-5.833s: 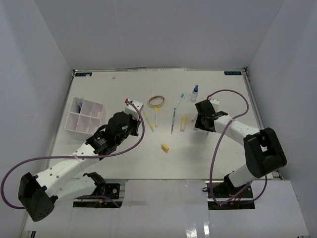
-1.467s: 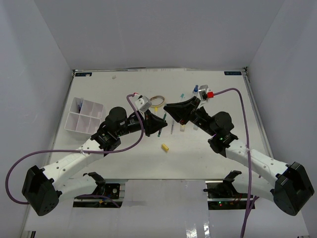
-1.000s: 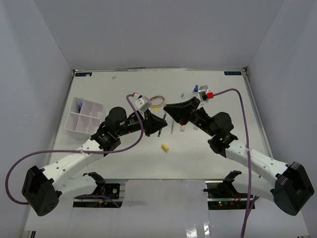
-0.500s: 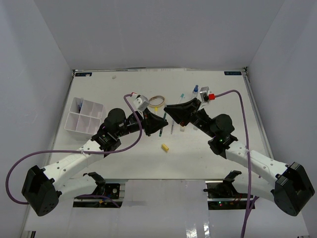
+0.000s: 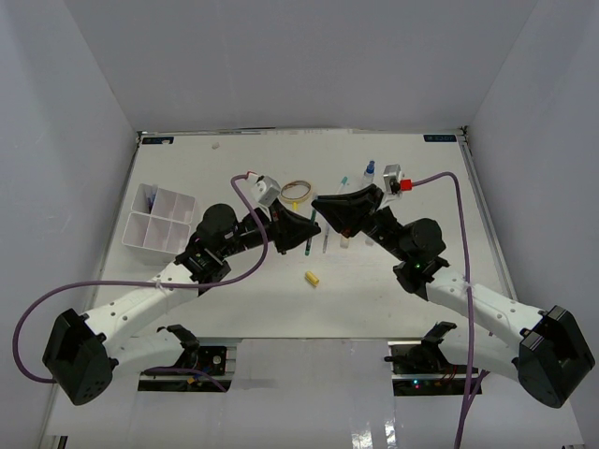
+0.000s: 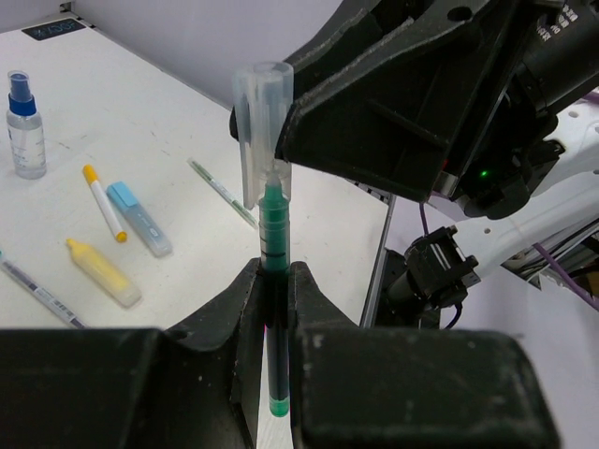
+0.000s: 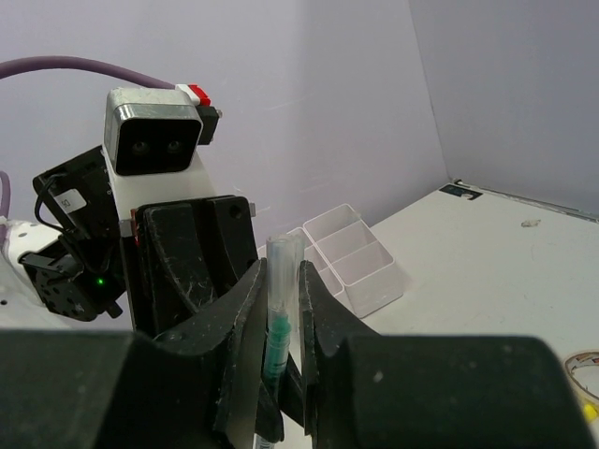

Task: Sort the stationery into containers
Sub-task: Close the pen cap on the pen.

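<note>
Two grippers: my left gripper (image 5: 304, 228) and my right gripper (image 5: 324, 208) meet tip to tip above the middle of the bench (image 5: 356, 301), at the centre of the top view.
Left gripper state: closed narrow on the teal pen (image 6: 273, 234). I clamp its lower barrel and it stands upright between my fingers (image 6: 245, 299).
Right gripper state: pinched narrow on the clear cap (image 6: 259, 112), held from the side at the upper middle of the left wrist view.
Pen and cap: the cap's lower end sits over the pen's upper end. I cannot tell how far it is seated.
Tray: the white divided tray (image 5: 155, 216) lies at the left of the top view, well apart from both grippers.
Loose on the bench, top view: the tape ring (image 5: 297, 191) is just above my left gripper. The spray bottle (image 5: 370, 169) is to the upper right. The yellow marker cap (image 5: 312, 278) lies below the grippers. A thin pen (image 5: 325, 239) lies between the two arms.
Left wrist view, left side: a yellow-capped marker (image 6: 103, 201) lies beside a pale blue piece (image 6: 138, 218).
</note>
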Robot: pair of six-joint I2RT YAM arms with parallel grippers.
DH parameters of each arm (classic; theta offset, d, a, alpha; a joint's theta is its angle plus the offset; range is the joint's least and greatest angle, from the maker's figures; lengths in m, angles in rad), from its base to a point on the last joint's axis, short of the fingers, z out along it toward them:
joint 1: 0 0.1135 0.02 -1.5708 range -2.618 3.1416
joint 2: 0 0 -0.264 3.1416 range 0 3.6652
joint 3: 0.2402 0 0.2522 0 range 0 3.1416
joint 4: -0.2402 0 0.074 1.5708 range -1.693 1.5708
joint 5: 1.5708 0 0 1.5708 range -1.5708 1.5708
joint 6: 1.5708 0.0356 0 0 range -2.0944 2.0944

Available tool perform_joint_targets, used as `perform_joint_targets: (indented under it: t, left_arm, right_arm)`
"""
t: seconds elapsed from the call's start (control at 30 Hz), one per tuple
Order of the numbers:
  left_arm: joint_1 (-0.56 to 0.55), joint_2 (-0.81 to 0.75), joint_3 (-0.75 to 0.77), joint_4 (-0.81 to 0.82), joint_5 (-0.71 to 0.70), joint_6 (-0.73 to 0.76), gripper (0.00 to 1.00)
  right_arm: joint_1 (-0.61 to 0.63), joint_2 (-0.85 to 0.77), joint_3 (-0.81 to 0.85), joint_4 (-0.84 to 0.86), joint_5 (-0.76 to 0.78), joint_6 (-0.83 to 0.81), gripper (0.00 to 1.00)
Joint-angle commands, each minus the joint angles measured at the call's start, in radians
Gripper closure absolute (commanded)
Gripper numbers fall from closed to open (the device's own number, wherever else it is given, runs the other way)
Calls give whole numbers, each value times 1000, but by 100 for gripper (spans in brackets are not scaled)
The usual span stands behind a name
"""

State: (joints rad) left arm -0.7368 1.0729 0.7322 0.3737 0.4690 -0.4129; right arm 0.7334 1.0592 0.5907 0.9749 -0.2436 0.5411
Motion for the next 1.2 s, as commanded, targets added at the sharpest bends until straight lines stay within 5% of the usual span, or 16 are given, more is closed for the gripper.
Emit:
perform_joint_targets:
  t: [0.0,1.17]
  left_arm:
    - [2,-7,35,106,6,-35,100]
    - [2,47,154,198,-4,66,100]
  right_arm:
    - [6,-11,-20,54,-11,-23,92]
    - [6,13,-23,-73,-22,-67,92]
